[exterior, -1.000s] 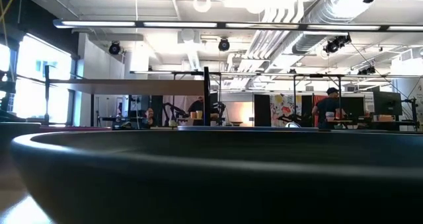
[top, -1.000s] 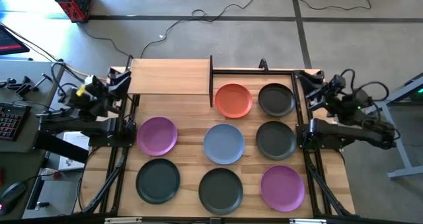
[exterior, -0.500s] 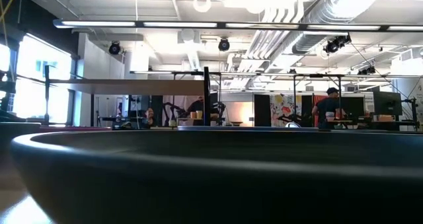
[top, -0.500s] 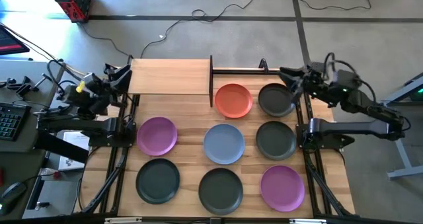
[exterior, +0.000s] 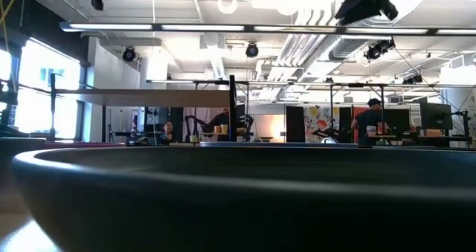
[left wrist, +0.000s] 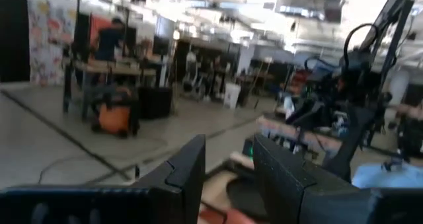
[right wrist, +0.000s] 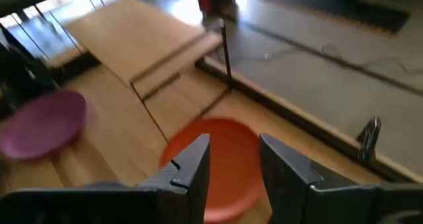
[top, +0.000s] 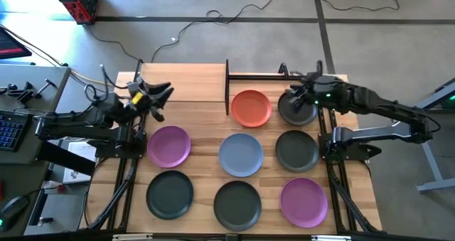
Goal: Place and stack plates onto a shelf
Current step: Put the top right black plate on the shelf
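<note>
Plates lie flat on the wooden tabletop: orange (top: pixel 251 107), light blue (top: pixel 241 154), two purple (top: pixel 168 145) (top: pixel 304 202) and several dark grey, one (top: pixel 297 109) at the far right. The shelf (top: pixel 183 82) stands at the far left with nothing on its panel. My left gripper (top: pixel 165 92) hovers open, roughly level, over the shelf's near left corner. My right gripper (top: pixel 293 93) hovers open, slanting down, above the far-right dark grey plate, facing the orange plate (right wrist: pixel 218 161). Neither gripper (left wrist: pixel 228 151) (right wrist: pixel 234 148) has anything between its fingers.
A black post (top: pixel 227 84) rises at the shelf's right end, next to the orange plate. Black frame rails (top: pixel 330 177) run along both table sides. In the low view a dark grey plate (exterior: pixel 238 200) fills the foreground. People stand in the room far behind.
Both arms have swung in from the table's sides. My right gripper has moved toward the left edge, out over the far-right dark grey plate, and tipped downward. My left gripper has moved toward the right edge, to the shelf's near left corner. No plate has moved.
</note>
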Controlling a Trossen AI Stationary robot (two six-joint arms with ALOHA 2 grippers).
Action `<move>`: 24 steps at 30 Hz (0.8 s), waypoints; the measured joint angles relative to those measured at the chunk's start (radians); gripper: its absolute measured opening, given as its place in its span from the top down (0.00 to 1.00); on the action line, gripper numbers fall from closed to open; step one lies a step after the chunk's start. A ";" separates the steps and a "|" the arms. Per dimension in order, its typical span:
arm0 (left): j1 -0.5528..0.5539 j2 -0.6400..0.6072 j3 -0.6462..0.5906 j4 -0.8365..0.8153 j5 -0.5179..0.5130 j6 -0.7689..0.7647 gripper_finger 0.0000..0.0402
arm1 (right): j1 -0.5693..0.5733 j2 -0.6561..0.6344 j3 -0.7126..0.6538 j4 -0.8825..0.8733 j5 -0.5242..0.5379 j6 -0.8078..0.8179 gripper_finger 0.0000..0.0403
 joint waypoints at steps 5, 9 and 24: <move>0.000 0.019 0.000 -0.075 0.000 -0.050 0.71 | 0.000 0.080 0.000 -0.115 -0.022 0.082 0.71; 0.000 0.019 0.000 -0.145 -0.001 -0.097 0.71 | 0.000 0.154 0.000 -0.208 -0.039 0.151 0.71; 0.000 0.019 0.000 -0.314 -0.001 -0.262 0.71 | -0.027 0.453 0.000 -0.260 -0.146 0.268 0.71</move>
